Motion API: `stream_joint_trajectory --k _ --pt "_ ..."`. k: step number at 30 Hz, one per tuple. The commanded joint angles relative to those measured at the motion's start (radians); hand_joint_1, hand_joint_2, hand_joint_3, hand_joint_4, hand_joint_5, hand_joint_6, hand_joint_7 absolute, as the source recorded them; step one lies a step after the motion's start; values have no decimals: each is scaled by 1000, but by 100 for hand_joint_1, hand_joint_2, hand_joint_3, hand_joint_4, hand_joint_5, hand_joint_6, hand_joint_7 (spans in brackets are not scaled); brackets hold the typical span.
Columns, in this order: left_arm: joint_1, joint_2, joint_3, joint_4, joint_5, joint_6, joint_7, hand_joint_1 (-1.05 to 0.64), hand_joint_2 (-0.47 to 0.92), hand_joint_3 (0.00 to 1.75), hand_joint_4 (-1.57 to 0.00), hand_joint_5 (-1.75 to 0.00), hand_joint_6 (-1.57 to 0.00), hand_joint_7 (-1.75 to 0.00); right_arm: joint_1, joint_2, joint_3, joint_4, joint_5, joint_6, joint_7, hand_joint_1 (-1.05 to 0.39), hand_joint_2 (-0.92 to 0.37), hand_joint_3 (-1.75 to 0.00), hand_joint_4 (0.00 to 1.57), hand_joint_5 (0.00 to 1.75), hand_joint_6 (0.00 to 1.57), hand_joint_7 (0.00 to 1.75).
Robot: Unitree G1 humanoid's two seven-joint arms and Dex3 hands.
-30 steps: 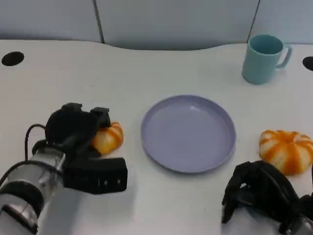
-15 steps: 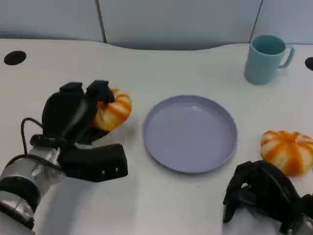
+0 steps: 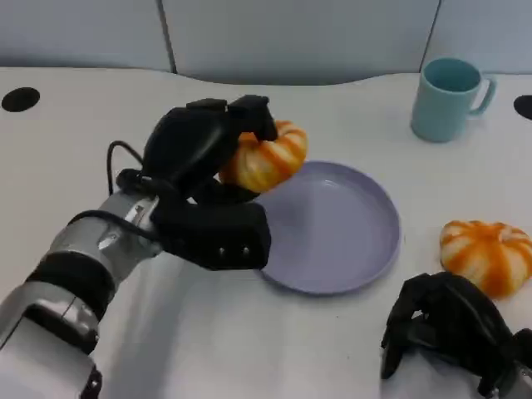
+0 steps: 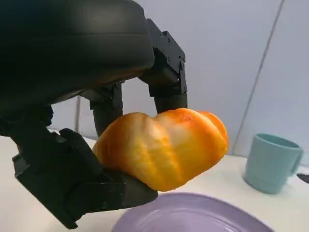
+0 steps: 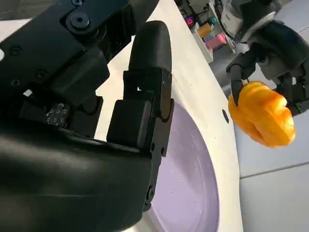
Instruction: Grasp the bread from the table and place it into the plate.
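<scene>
Now that the left hand [image 3: 199,154] has lifted its gripped bread roll [image 3: 264,158] off the table to the purple plate's [image 3: 349,249] left rim, only moving it over the plate, lowering and release remain; right hand [image 3: 445,332] curled, idle.

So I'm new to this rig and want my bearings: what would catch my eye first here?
The left hand holds an orange-striped bread in the air above the far-left rim of the purple plate. A second bread lies on the table right of the plate, just beyond the right hand, and a teal mug stands far right.
</scene>
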Motion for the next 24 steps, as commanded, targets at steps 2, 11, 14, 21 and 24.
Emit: stream_joint_trajectory --k 2,11,14,21,24 --pt "-45 -21 -8 2 -30 -68 -166 -25 57 114 -92 -175 -76 -175 9 -13 1 6 -1 9 -5 -105 -53 0 157 62 157 42" --pt "-62 -59 -63 18 22 -71 -200 -31 50 127 -99 -175 -79 -175 17 -8 9 -8 -6 3 -16 -105 -53 0 157 63 157 42" --pt "-66 -70 -75 25 38 -59 -191 -31 51 126 -99 -175 -79 -175 19 -7 9 -8 -1 5 -15 -105 -54 0 157 63 157 42" --pt "-81 -89 -45 38 -31 0 -386 -32 63 86 -70 -120 -64 -84 22 -2 11 -10 5 2 -11 -105 -53 0 157 63 157 42" --pt "-77 -90 -30 27 -54 14 -437 -33 69 65 -54 -112 -55 -57 22 -2 10 -8 7 -4 -9 -105 -53 0 157 62 157 42"
